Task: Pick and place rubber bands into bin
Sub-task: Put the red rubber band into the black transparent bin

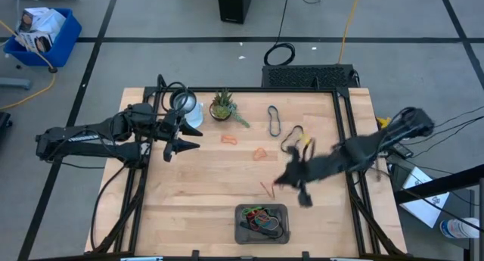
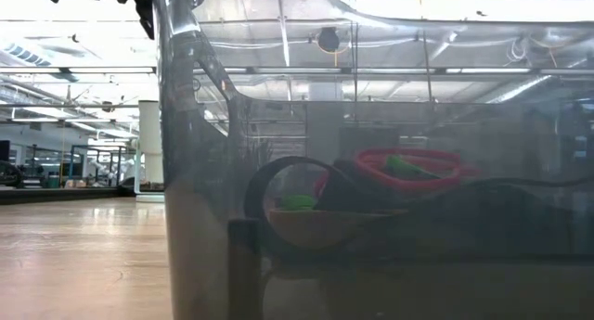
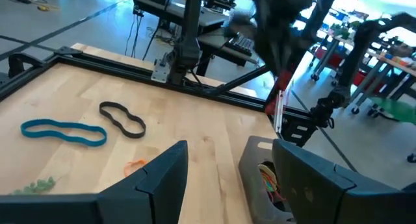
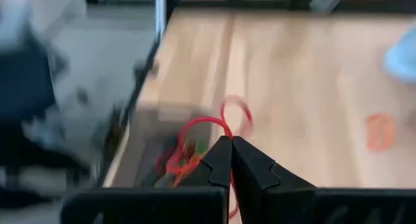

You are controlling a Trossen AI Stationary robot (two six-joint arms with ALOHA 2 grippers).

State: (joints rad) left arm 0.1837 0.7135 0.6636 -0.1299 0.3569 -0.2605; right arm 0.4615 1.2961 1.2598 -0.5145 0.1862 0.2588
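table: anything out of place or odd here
Mostly expected clutter: rubber bands lie scattered on the table, not yet in the bin. The oddity is a small potted plant near the far edge, unrelated to sorting. The right gripper fingers pinch a red band.

The high view looks straight down on the whole table point(image 1: 189, 193). The low view sits at tabletop height, pressed very near the bin point(image 2: 371, 218) wall. Both wrist views look forward across the tabletop; both share the bin with the high view.
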